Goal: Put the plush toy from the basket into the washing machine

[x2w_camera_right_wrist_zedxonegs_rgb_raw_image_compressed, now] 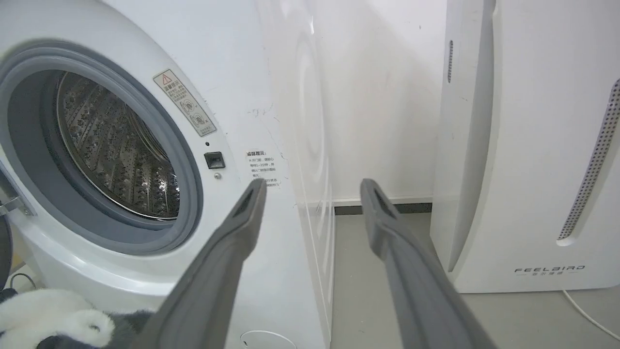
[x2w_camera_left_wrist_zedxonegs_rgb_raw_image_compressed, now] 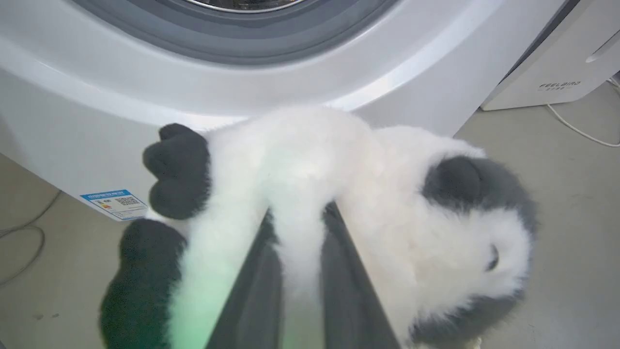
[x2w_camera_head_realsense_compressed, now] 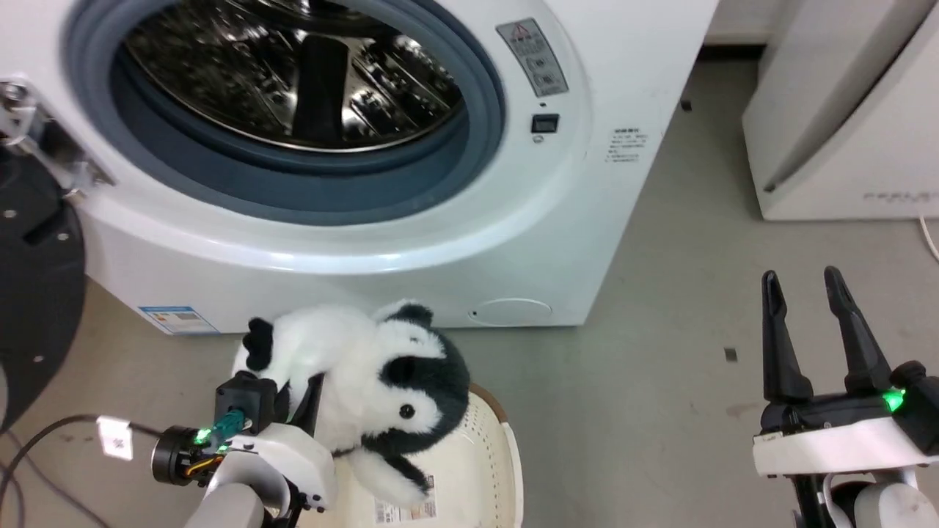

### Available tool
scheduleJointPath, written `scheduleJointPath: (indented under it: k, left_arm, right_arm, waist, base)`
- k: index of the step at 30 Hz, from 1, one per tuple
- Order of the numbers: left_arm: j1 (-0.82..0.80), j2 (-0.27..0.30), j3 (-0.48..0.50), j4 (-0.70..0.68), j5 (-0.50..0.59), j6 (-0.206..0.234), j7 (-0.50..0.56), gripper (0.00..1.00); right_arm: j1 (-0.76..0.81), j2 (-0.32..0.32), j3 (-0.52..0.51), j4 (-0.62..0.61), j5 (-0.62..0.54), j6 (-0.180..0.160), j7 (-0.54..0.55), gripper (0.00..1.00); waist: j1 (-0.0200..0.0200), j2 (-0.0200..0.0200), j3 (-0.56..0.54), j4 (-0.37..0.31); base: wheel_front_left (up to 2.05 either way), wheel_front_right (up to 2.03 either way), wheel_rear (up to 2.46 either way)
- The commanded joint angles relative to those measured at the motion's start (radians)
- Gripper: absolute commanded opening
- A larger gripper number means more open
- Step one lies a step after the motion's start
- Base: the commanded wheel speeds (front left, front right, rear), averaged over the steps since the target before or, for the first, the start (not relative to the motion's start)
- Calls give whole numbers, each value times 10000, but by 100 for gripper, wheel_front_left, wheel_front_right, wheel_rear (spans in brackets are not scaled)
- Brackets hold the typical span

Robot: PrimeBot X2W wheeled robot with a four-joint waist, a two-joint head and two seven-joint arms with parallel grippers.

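Left-wrist close-up: plush toy (x2w_camera_left_wrist_zedxonegs_rgb_raw_image_compressed: 310,160) between jaws

the left gripper (x2w_camera_head_realsense_compressed: 297,396) sits at the lower left of the head view on a pale forearm, with a green light at the wrist. its jaws point up and are closed on the toy (x2w_camera_head_realsense_compressed: 345,367), white fur pinched between the dark fingers (x2w_camera_left_wrist_zedxonegs_rgb_raw_image_compressed: 252,295). the right gripper (x2w_camera_head_realsense_compressed: 801,293) hangs at the lower right, upright, jaws apart and holding nothing.
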Motion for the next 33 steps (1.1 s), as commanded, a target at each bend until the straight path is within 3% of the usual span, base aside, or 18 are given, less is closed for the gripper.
scheduleJointPath:
  k: [1,11,18,27,33]
  left_arm:
    - [300,-36,294,-681,203,79,-67,0]
    - [966,-106,1764,-3879,1053,-7,-68,0]
    - [440,340,2597,-5312,1399,-116,-68,0]
    - [-2352,1511,3363,-5194,1053,-383,823,0]
    - [-5135,2502,3403,-3826,875,-717,1771,0]
  right_arm:
    - [167,24,7,-1,-59,-9,-44,100]
    - [186,24,105,-127,183,-9,-44,100]
    - [-132,24,155,-457,814,-9,-44,100]
    - [-797,24,56,-1362,1062,-9,-44,100]
    - [-1193,24,143,-1783,1289,-9,-44,100]
  waist:
    - [1,-1,-197,132]
    - [1,-1,-102,-124]
    - [1,-1,603,-793]
    - [1,-1,2451,-1605]
    - [1,-1,3658,-2005]
  base:
    - [0,0,0]
    - [0,0,0]
    - [0,0,0]
    - [0,0,0]
    - [0,0,0]
